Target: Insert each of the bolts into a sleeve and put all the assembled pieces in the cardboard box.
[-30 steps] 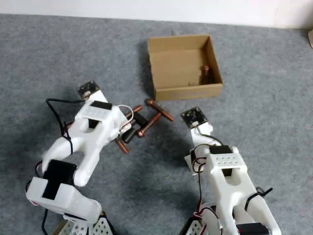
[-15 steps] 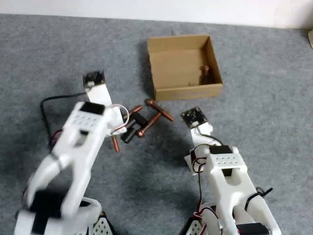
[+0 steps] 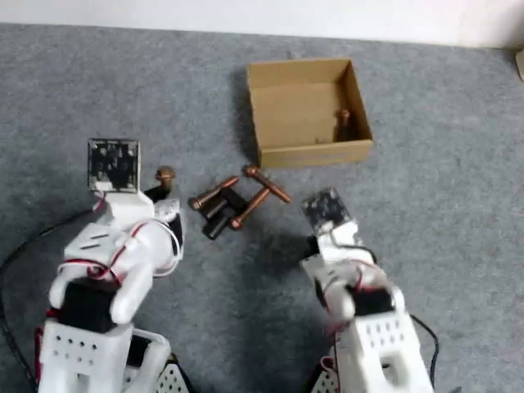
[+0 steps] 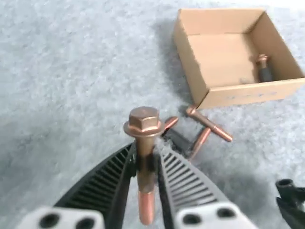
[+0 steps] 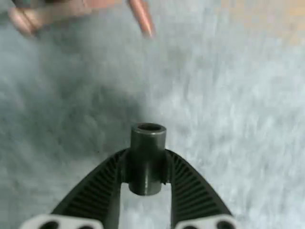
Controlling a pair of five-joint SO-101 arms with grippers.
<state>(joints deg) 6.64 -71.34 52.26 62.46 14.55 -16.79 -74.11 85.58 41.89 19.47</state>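
Copper-coloured and hex-headed, a bolt (image 4: pixel 143 123) is pinched mid-shank between the nearly closed fingers of the left gripper (image 4: pixel 145 151). Its head points out past the fingertips and its plain tip lies back toward the wrist. From the high view it appears to stand close to upright, head topmost, though the angle is hard to read.

The right gripper (image 5: pixel 146 163) is clamped just as snugly round a dark sleeve (image 5: pixel 148 143), gripped at its lower half. The open bore faces out beyond the fingertips.

The two held parts are well apart, one on each side of the workspace, with the sleeve off to the bolt's right. The mating looks to turn on this: the bolt's long axis has to be brought into line with the bore. The tip, at the wrist-side end, has to lead, so either the left arm tips the bolt over or the right arm brings the sleeve up to meet the tip.

Between the arms and a little beyond them, on the grey carpet (image 3: pixel 426 213), three loose bolts (image 3: pixel 250 207) lie crossed over one another. Dark loose sleeves (image 3: pixel 215 225) lie among them.

Farthest off stands the cardboard box (image 3: pixel 315 153), open-topped, with a single assembled piece (image 3: pixel 344 123) against its right-hand wall. The right arm is the nearer of the two to it
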